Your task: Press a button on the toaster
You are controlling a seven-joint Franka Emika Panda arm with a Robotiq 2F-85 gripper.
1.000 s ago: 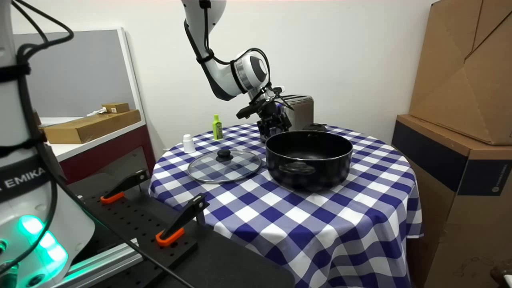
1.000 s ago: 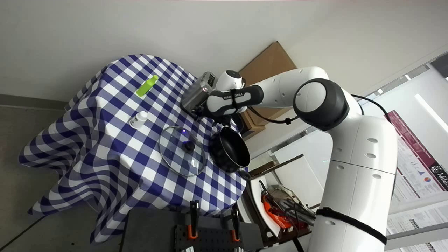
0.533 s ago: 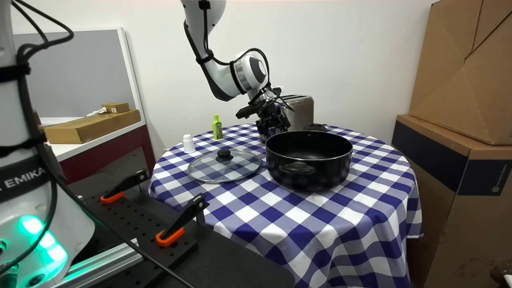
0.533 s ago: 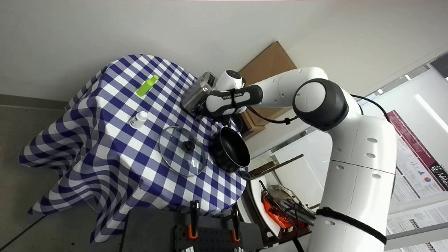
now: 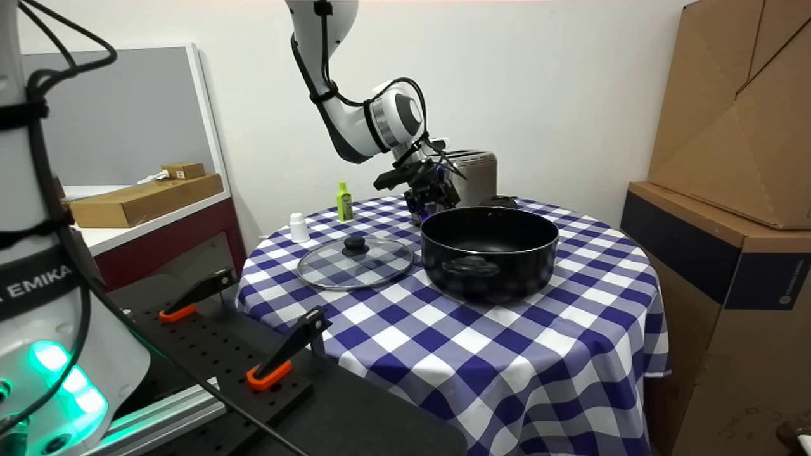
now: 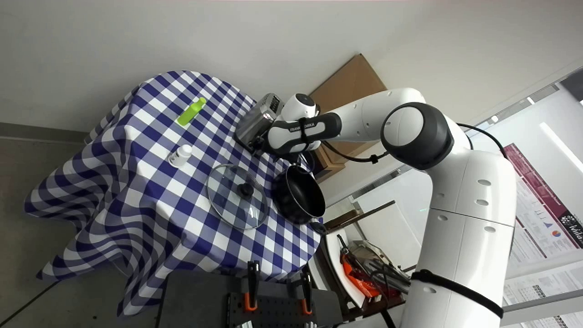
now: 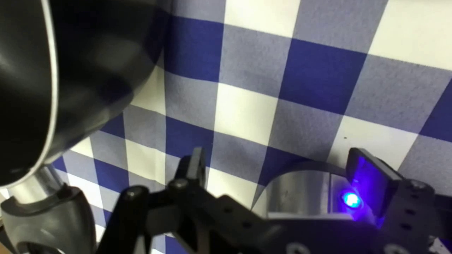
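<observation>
Your gripper [image 7: 278,165] hangs low beside the toaster [image 5: 478,179], and the wrist view gives you the best of it: fingers [image 7: 369,183] spread, a clear gap between them. Past that gap you get the toaster's rounded silver, with a bright blue spot [image 7: 351,200] beside one finger; lit button or reflection, you can't tell. Nor can you tell whether a finger touches the toaster.

Over in both exterior views, the toaster stands at the far side of the table [image 5: 602,278]. In an exterior view your gripper is a dark tangle beyond the pot [image 5: 504,278], covering part of the toaster's left side, and the finger gap doesn't read. In an exterior view your arm [image 6: 360,120] hides most of the gripper, yet there you catch the toaster's dark panel [image 6: 275,104].

The wrist view pulls the pot in large, with a silver-necked handle [image 7: 47,215]. Left of the pot the lid [image 5: 380,269] lies flat; beyond it stand a white container [image 5: 299,229] and a green bottle [image 6: 191,112], apart.
</observation>
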